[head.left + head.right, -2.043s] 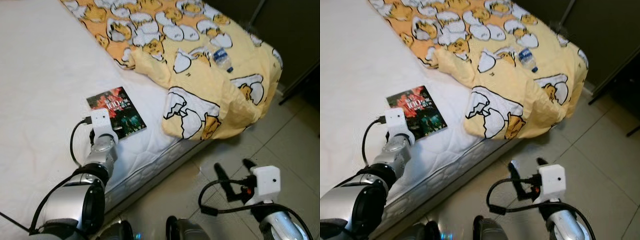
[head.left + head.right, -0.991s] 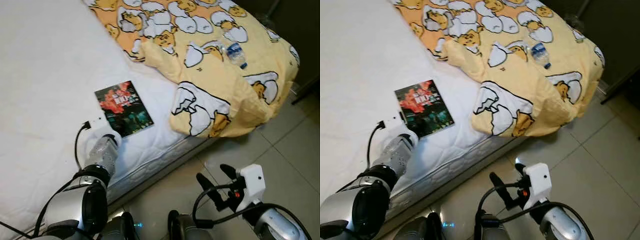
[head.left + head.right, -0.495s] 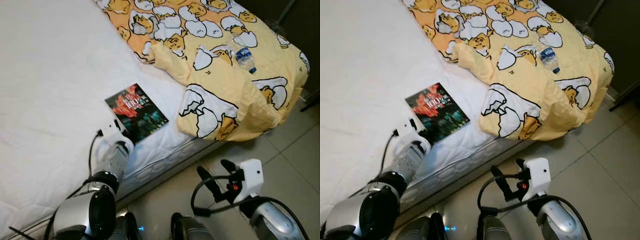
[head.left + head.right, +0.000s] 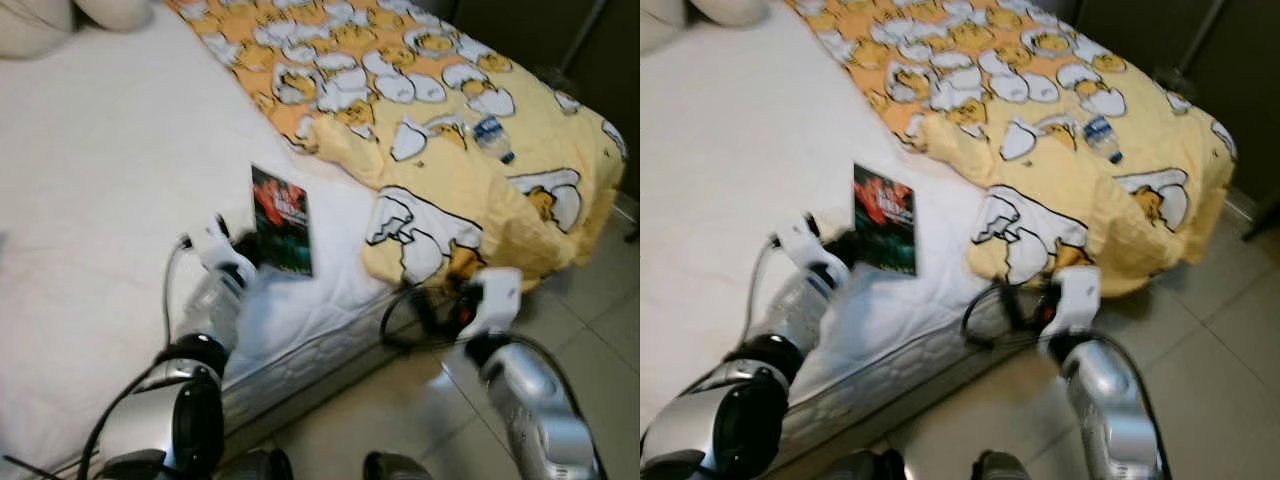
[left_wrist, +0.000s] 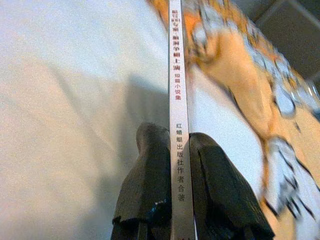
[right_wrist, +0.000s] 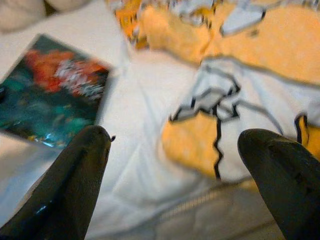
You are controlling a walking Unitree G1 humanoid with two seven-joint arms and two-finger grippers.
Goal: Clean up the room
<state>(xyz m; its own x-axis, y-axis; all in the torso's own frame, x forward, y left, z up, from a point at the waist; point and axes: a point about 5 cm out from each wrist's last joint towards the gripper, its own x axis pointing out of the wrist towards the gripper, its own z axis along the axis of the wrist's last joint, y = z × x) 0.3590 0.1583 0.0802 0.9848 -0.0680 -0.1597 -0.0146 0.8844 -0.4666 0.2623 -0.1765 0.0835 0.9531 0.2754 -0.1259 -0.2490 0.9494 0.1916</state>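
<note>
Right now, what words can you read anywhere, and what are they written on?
Book spine, pinched between the left tool's fingers: red Chinese line, partly blurred, ending "短篇小说集".
Same spine, lower down: "红蜻蜓出版社作者合著".
Book cover: white title, too blurred to read.
Water bottle label, on the yellow blanket: too small to read.

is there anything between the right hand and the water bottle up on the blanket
Yes. The open right hand is down at the bed's edge, and the bunched fold of the yellow blanket rises between it and the water bottle. The left hand is shut on the book.
</note>
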